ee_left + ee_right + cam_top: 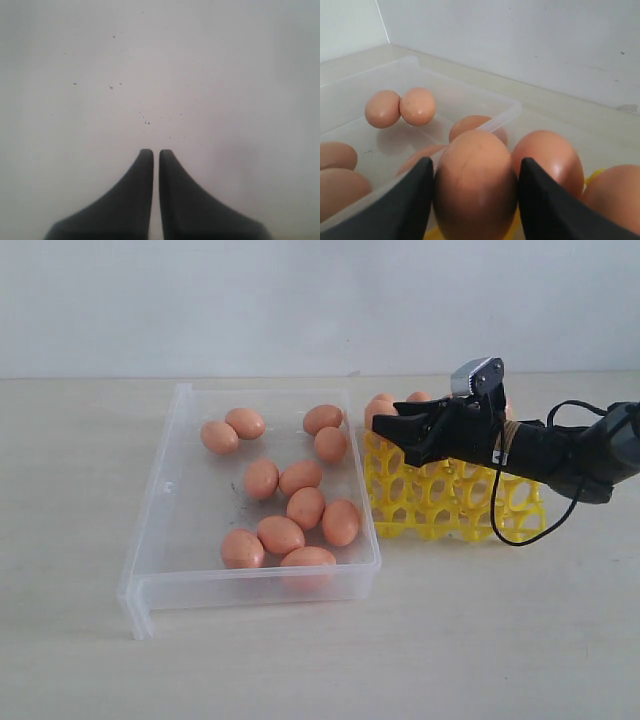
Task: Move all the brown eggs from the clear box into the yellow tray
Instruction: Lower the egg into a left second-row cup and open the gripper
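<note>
My right gripper (pixel 476 161) is shut on a brown egg (pixel 475 185), its black fingers (pixel 410 195) pressed on both sides. In the exterior view this gripper (pixel 392 421) hangs over the far left corner of the yellow tray (pixel 455 512), with egg (pixel 380 406) showing at its tip. Other eggs (pixel 551 155) sit close beside it in the tray. Several brown eggs (pixel 281 534) lie loose in the clear box (pixel 150 502), left of the tray. My left gripper (pixel 156 152) is shut and empty over bare pale surface; the exterior view does not show it.
The box's far right corner rim (pixel 505 112) stands just beyond the held egg. A black cable (pixel 500 525) loops down from the right arm across the tray. A pale wall rises behind the table.
</note>
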You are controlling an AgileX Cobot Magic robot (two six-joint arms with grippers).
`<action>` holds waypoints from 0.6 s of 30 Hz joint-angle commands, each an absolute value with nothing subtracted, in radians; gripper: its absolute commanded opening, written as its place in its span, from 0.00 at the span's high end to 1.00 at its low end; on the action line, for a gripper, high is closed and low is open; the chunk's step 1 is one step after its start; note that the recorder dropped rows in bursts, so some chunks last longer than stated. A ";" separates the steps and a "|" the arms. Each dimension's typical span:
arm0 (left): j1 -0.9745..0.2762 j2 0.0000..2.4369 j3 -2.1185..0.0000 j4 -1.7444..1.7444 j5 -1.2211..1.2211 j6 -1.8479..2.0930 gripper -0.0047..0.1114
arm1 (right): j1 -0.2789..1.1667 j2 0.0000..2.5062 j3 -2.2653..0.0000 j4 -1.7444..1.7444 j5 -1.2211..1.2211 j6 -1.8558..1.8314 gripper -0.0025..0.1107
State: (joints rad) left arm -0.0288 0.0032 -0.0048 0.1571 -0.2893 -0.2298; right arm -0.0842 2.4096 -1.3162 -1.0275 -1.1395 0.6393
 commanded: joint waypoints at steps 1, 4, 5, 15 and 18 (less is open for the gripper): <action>-0.033 0.000 0.000 0.150 -0.285 -0.234 0.92 | -0.081 2.409 -1.317 -1.023 -1.092 0.651 0.98; -0.033 0.000 0.000 0.150 -0.285 -0.234 0.92 | -0.077 2.409 -1.319 -1.023 -1.074 0.653 0.98; -0.033 0.000 0.000 0.150 -0.285 -0.234 0.92 | -0.077 2.409 -1.319 -1.029 -1.074 0.655 0.97; -0.033 0.000 0.000 0.150 -0.285 -0.234 0.92 | -0.072 2.409 -1.319 -1.069 -1.070 0.670 0.54; -0.033 0.000 0.000 0.150 -0.285 -0.234 0.92 | -0.072 2.400 -1.319 -1.075 -1.080 0.673 0.48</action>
State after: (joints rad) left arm -0.0288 0.0032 -0.0048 0.1571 -0.2893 -0.2298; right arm -0.0710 2.4096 -1.3220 -1.0511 -1.1030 0.6631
